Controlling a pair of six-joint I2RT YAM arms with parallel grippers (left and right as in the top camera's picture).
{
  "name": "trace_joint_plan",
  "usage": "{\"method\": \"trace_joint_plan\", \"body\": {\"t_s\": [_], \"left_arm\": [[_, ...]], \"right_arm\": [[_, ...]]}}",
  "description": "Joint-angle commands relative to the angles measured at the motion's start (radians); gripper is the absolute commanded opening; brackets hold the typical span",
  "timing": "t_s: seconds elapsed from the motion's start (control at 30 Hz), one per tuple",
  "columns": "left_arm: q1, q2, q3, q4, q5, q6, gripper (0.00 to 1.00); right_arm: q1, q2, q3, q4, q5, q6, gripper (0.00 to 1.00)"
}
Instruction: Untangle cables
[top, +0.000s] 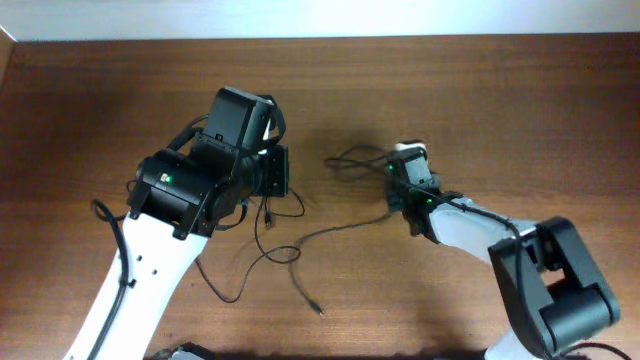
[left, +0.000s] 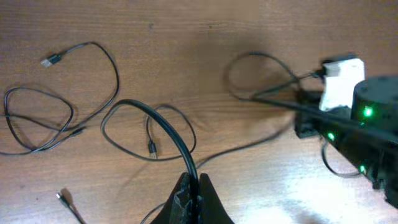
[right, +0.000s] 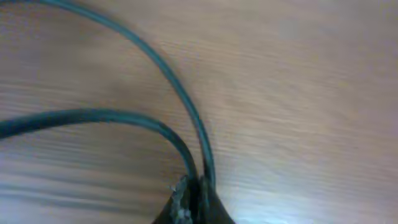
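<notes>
Thin black cables lie in loose loops on the wooden table between the two arms. One free plug end lies near the front. My left gripper is shut on a cable that arches up from the table into its jaws. Below it more cables lie in loops, with small plug ends showing. My right gripper is shut on a cable low over the table; two strands run into its jaws. In the overhead view it sits at centre right beside a small loop.
The table's back edge meets a white wall at the top. The right arm's body with green lights shows in the left wrist view at the right. The left arm hides part of the cables.
</notes>
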Motion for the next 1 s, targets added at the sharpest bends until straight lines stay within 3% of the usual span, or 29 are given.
{"method": "trace_joint_plan", "body": {"t_s": [0.0,0.13,0.23,0.3,0.37,0.43,0.5,0.57,0.6,0.7,0.77,0.83,0.97], "left_arm": [[0.001,0.004,0.0,0.022,0.008,0.015,0.0],[0.001,0.005,0.0,0.045,0.008,0.016,0.0],[0.001,0.005,0.0,0.17,0.008,0.016,0.0],[0.001,0.005,0.0,0.37,0.049,0.016,0.0],[0.001,0.006,0.0,0.599,0.196,0.012,0.0],[0.001,0.006,0.0,0.84,0.309,-0.1,0.0],[-0.002,0.006,0.0,0.93,0.334,-0.154,0.0],[-0.008,0.006,0.0,0.88,0.333,-0.153,0.0],[-0.008,0.01,0.0,0.781,0.331,-0.142,0.0],[-0.008,0.059,0.0,0.5,0.256,-0.058,0.0],[-0.008,0.127,0.0,0.357,0.124,-0.024,0.0],[-0.008,0.199,0.0,0.287,0.04,-0.022,0.0],[-0.008,0.386,0.0,0.265,0.083,0.016,0.0]], "right_arm": [[-0.01,-0.034,-0.013,-0.126,0.393,0.201,0.04],[-0.116,-0.115,-0.013,-0.235,0.356,0.244,0.04],[-0.269,-0.299,-0.013,-0.32,0.198,0.223,0.04],[-0.361,-0.417,-0.013,-0.38,0.131,0.152,0.04],[-0.445,-0.511,-0.013,-0.443,0.073,0.153,0.05],[-0.504,-0.533,-0.013,-0.485,0.012,0.153,0.05],[-0.518,-0.513,-0.014,-0.485,-0.046,0.153,0.11],[-0.518,-0.49,-0.014,-0.48,-0.05,0.153,0.21],[-0.517,-0.472,-0.014,-0.473,-0.057,0.153,0.27],[-0.518,-0.452,-0.014,-0.463,-0.111,0.153,0.33],[-0.518,-0.452,-0.014,-0.465,-0.111,0.153,0.36],[-0.517,-0.452,-0.014,-0.465,-0.111,0.153,0.4],[-0.517,-0.452,-0.014,-0.465,-0.151,0.153,0.46]]}}
